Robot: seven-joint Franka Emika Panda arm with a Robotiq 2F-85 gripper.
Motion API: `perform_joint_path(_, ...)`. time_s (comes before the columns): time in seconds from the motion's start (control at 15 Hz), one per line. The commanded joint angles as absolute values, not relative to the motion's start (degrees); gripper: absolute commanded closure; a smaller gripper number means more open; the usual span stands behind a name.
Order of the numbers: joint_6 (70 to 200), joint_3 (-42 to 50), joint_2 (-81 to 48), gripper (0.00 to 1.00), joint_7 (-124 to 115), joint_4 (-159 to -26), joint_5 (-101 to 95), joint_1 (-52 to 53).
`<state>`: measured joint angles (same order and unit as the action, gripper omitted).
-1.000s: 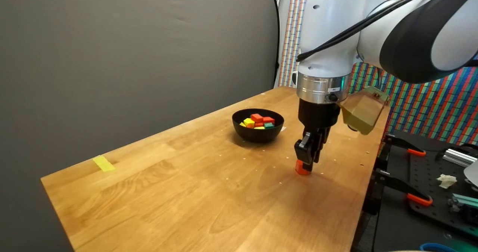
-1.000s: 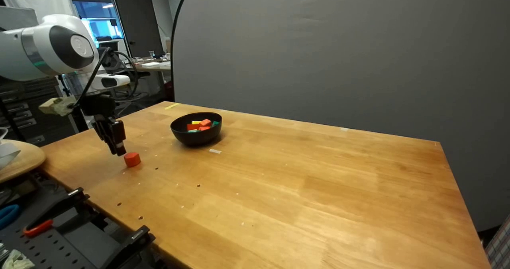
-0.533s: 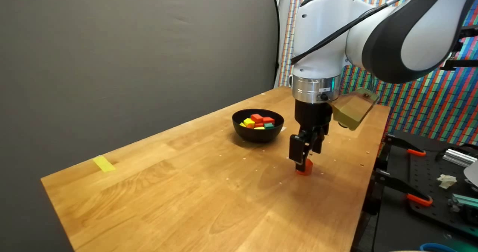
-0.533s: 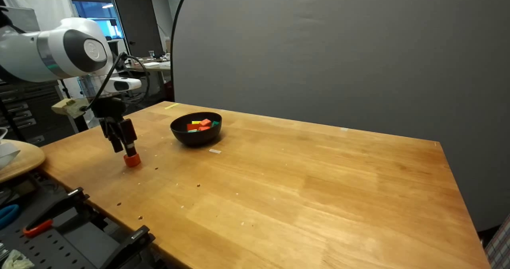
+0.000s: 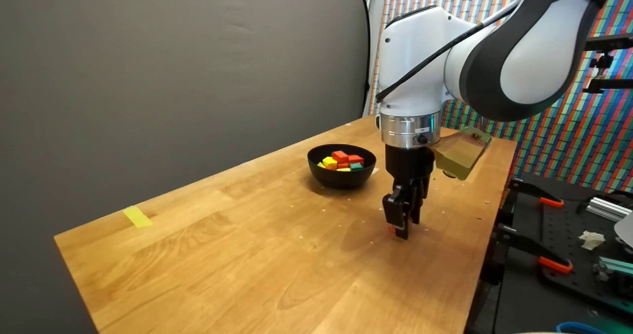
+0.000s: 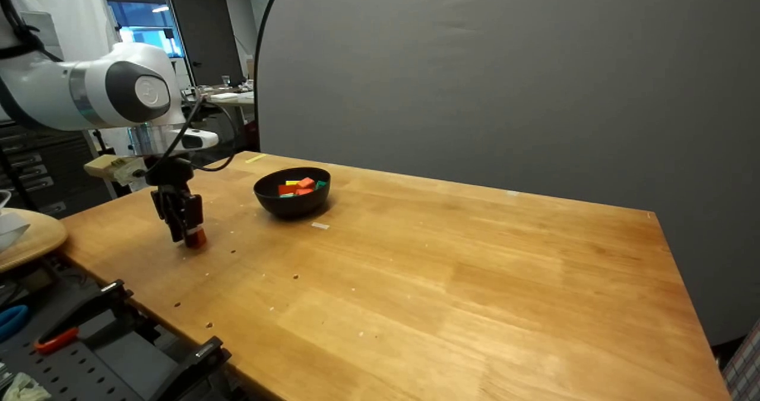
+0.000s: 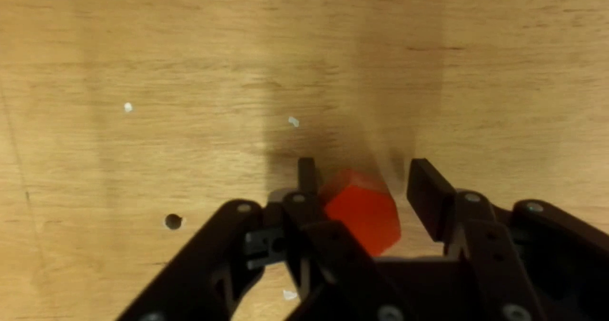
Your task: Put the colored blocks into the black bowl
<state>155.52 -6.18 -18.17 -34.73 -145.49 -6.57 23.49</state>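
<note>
i have the black two-fingered gripper (image 7: 365, 182) spread around one red faceted block (image 7: 367, 218) on the brown wooden table (image 7: 166, 73), gap at one side; round black bowl (image 5: 341, 179), apart, holds red, yellow, green blocks (image 5: 340, 157).

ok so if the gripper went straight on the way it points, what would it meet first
Likely the table: the fingers point down with the red block between them. Any gap underneath is hard to judge.
</note>
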Motion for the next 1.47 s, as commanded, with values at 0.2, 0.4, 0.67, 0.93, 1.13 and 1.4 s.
perform_joint_path(0.2,153.5,-4.8,-9.5,0.82,-37.9,-147.6,-10.5,26.2)
perform_joint_path(0.4,153.1,-4.4,-3.6,0.82,-39.5,-147.2,-16.4,24.5)
perform_joint_path(0.67,155.5,-4.8,-4.9,0.82,-38.5,-140.8,-19.0,18.6)
perform_joint_path(0.93,155.9,-4.0,-14.9,0.82,-32.6,-130.5,-16.1,14.0)
perform_joint_path(1.13,152.4,-3.4,-22.2,0.82,-27.0,-122.6,-13.0,12.7)
perform_joint_path(1.4,147.1,-4.0,-25.9,0.28,-18.2,-116.7,-7.8,11.1)
